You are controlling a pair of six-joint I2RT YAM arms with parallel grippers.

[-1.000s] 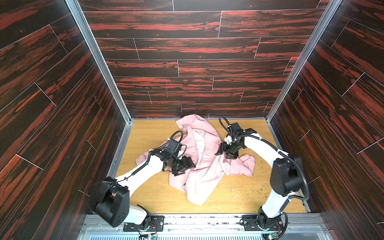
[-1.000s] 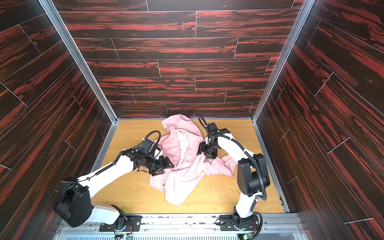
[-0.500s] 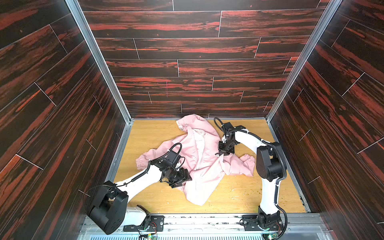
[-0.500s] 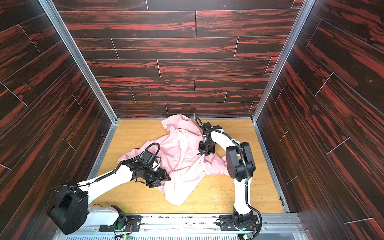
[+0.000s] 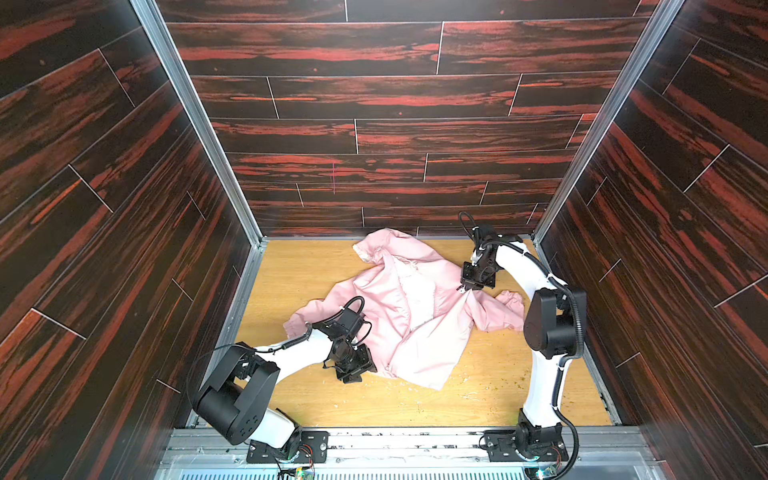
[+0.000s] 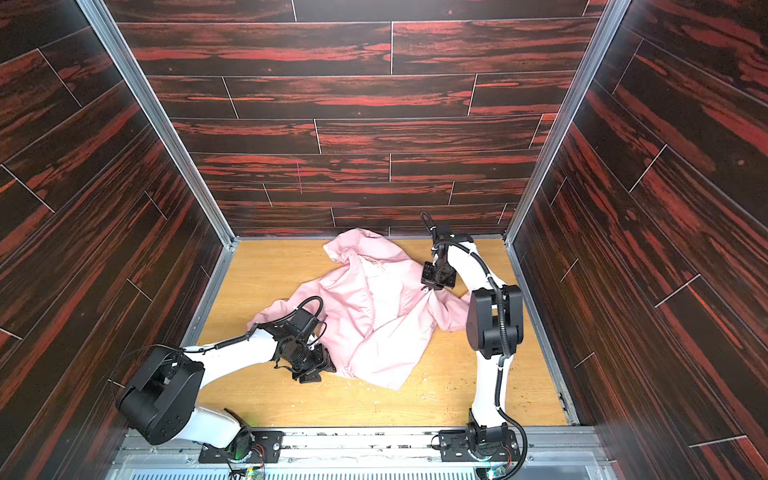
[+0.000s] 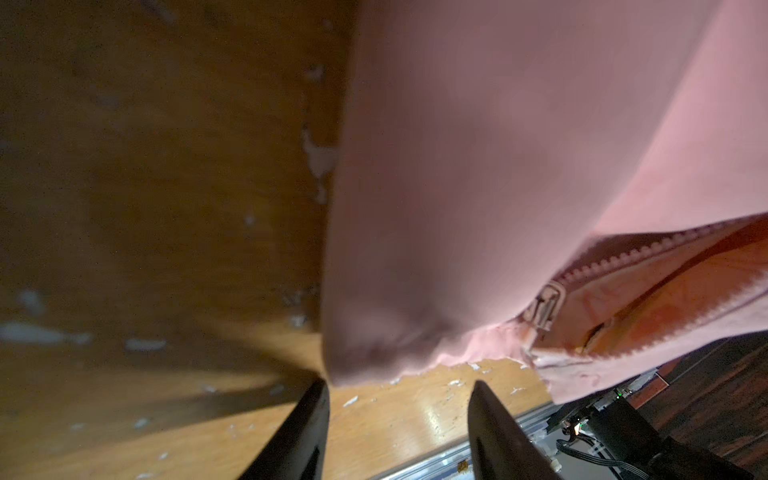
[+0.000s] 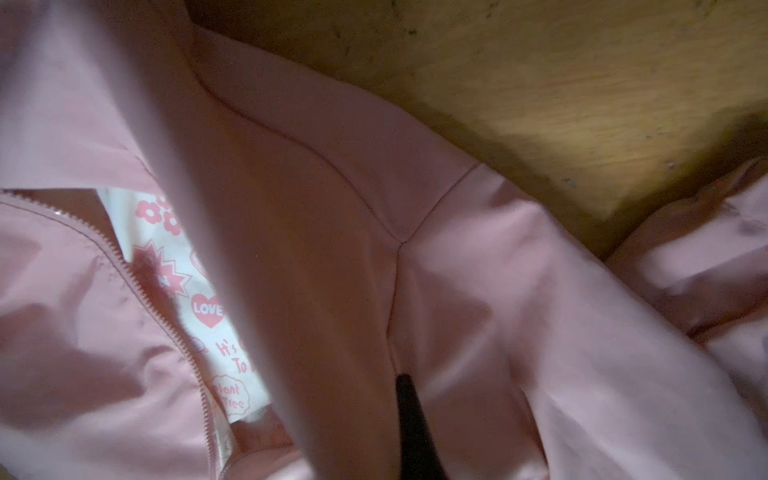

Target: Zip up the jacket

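- The jacket (image 5: pixel 415 307) is spread mid-frame; bare table (image 5: pixel 415 409) is left below it.
- The left pincer (image 7: pixel 399 384) is parted, empty, just beside the jacket.
- The right pincer (image 5: pixel 464 288) is clenched on the jacket.

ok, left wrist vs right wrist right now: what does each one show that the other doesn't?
Left wrist only: the zipper slider near the hem of the jacket, the left gripper with its jaws apart and nothing between them, and a metal rail. Right wrist only: the white printed lining with a LOVE heart, a sleeve seam, and the right gripper shut on a fold of fabric. Both: pink jacket fabric, unjoined zipper teeth and the wooden table.
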